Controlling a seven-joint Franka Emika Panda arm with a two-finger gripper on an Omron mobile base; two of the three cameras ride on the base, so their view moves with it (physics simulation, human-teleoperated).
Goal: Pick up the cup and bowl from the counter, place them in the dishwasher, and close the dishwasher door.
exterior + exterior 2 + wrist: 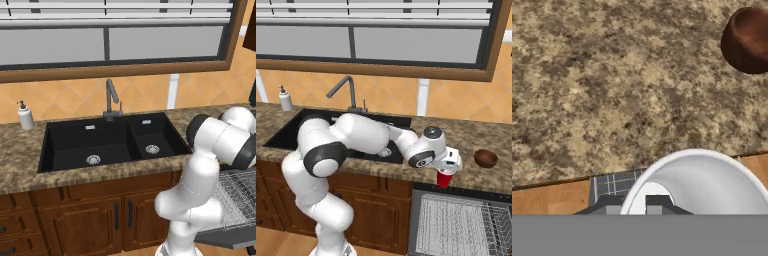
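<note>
At counter's front edge, right of sink (331, 132): gripper (448, 170) pinching red cup (444, 178) by its rim, one finger apparently inside the white interior, the other outside, jaws nearly together on the thin wall. Holding cup upright, just past counter (466, 137) lip, directly above pulled-out wire rack (456, 225) of the open dishwasher, probably for a straight lowering. Brown bowl (486, 158) sitting on counter near cup, to the right, not yet handled. Dishwasher door (227, 237) lying open and flat beneath rack, awaiting closing last. Soap bottle (285, 99) standing far left, well apart.
</note>
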